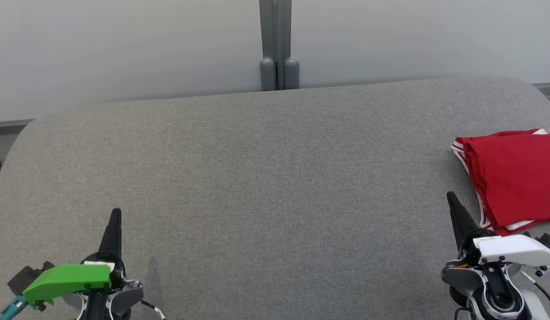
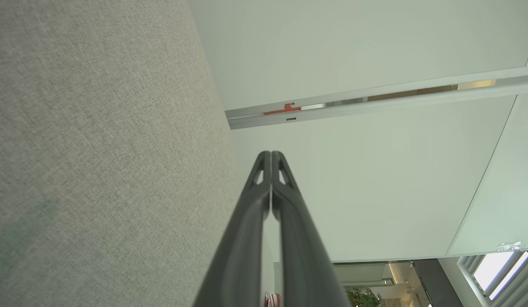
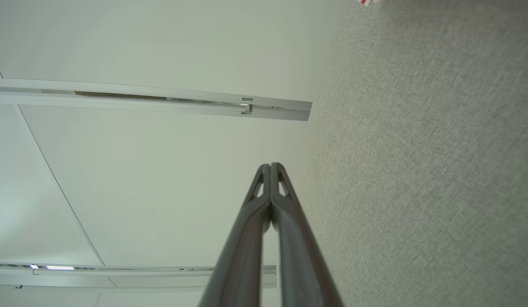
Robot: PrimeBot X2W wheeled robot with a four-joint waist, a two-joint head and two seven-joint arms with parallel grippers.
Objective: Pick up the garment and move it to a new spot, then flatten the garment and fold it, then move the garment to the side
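left gripper: fingers pressed together tip to tip, clenched on itself, no contact made with anything. It is set well apart from the garment, toward the opposite near corner of the grey table.

right gripper: likewise clenched on itself. Its tip is placed just beside the garment's near-left corner, with a thin strip of grey fabric seen between them, so they are apart. Closed fingers are confirmed in both wrist views.

The garment is red with white striped trim, folded into a flat stack, and laid at the table's right side. It is cut off by the head view's right border.

Open room: an unbroken stretch of grey fabric is seen from the garment across to the left gripper. The table's far edge runs behind the garment and is rounded at both back corners. Pale wall panels are seen just beyond that edge. A grey post stands behind it, well to the garment's left.

A green cover is carried on the left wrist and a white cover on the right, the latter seen close below the garment's near edge.
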